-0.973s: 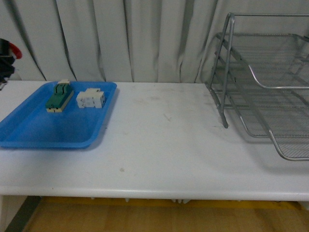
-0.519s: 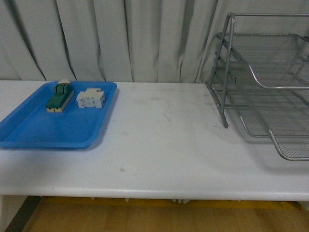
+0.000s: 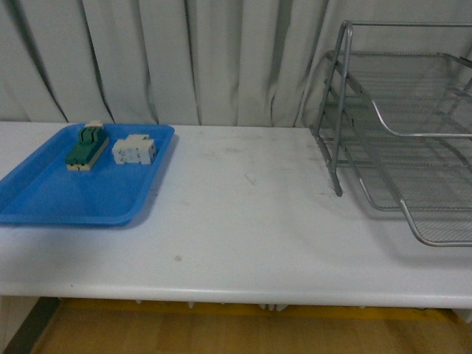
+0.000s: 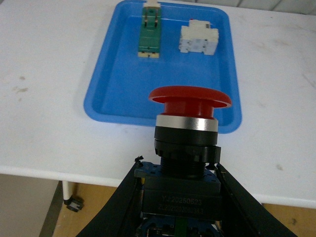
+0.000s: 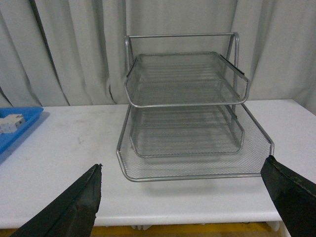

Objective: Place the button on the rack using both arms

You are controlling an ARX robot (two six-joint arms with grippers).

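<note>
Bench (image 3: pixel 243 221): white, with a grey curtain (image 3: pixel 184 59) behind it.
Tray (image 3: pixel 44 206): blue and flat, on the left part of the bench.
In the tray: a green switch (image 3: pixel 87 145) and a white block (image 3: pixel 133 150), side by side at the far end and not touching.
Rack (image 3: pixel 338 110): silver wire mesh with two tiers, on the right part of the bench, well apart from the tray. The tiers look empty.
Between tray and rack: only bare bench with some small marks.
Button (image 4: pixel 190 101): in the left claw, off the bench, near the tray. Its red cap points toward the tray and its black and blue body sits between the fingers.
Left claw (image 4: pixel 178 197): closed on the body of the button, with one black finger (image 4: pixel 121 202) on each side.
Right claw (image 5: pixel 181 168): open wide, with nothing between the fingers (image 5: pixel 74 207).
Right arm pose: raised, near the front edge of the bench, facing the open side of the rack.
Front view: neither arm shows here, and the button does not show either.
</note>
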